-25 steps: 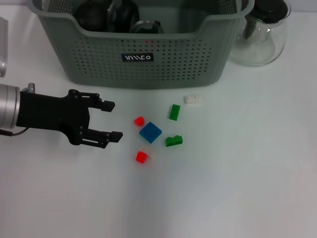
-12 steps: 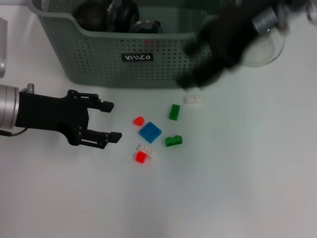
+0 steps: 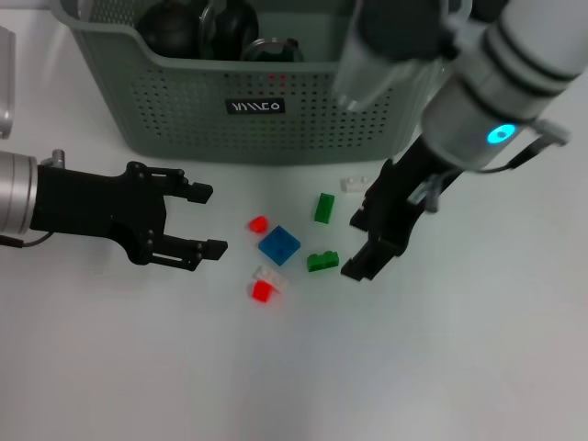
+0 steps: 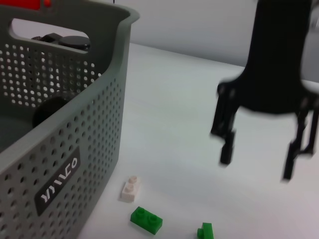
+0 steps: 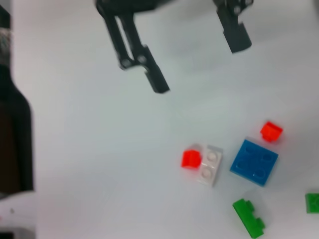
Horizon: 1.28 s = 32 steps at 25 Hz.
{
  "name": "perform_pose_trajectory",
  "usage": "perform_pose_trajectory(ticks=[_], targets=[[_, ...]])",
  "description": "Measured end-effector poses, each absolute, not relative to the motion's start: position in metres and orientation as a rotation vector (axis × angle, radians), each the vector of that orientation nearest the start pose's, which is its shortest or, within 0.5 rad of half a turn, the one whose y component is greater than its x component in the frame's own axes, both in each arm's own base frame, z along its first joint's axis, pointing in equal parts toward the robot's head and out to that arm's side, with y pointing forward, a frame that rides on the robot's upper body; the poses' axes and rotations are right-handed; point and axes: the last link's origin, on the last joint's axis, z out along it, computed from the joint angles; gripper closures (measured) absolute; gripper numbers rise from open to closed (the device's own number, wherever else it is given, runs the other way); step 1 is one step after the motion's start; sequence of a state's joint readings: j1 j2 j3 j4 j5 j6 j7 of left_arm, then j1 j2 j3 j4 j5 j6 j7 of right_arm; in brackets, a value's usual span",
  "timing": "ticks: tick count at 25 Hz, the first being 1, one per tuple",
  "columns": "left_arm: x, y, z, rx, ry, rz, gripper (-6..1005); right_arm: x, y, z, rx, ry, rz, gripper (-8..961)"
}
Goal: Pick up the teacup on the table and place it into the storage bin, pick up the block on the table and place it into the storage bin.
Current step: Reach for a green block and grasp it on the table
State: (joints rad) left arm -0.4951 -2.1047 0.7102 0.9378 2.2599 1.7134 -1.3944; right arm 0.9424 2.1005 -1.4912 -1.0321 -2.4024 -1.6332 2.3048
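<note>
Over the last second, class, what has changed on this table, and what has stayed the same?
The right tool, absent a second ago, has swung in from the far right and now hangs open by the green blocks. A white block has appeared beside the near red block. The left tool stayed open on the left; the storage bin, the blue block and the other blocks kept their places.

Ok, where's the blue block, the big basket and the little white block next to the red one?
blue block [image 3: 278, 245], head view, middle of its top face.
storage bin [image 3: 184, 110], head view, perforated front wall left of the label.
white block [image 5: 210, 165], right wrist view, its studded top, touching the red block [image 5: 190, 159].
</note>
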Motion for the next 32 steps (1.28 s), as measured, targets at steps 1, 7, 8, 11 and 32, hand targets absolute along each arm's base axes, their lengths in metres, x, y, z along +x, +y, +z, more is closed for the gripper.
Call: perform_pose_trajectory(ticks=[1,7,8,11,32], targets=[[-0.265,0.312,0.019,-2.927,-0.414,-0.328,203,0.104,0.353,-0.071,-3.069,0.411,-0.697,231],[-0.265,0.311,0.017,-2.928,-0.419,-0.334,204,0.114,0.358,-0.107,-3.001,0.299,-0.786,237],[-0.265,0.311,0.016,-2.928,-0.419,-0.334,204,0.114,0.358,-0.111,-2.998,0.282,-0.786,238],[-0.265,0.311,0.016,-2.927,-0.42,-0.335,204,0.113,0.355,-0.121,-3.001,0.234,-0.766,240],[-0.267,0.309,0.015,-2.924,-0.43,-0.335,203,0.118,0.351,-0.144,-2.977,0.171,-0.721,481]])
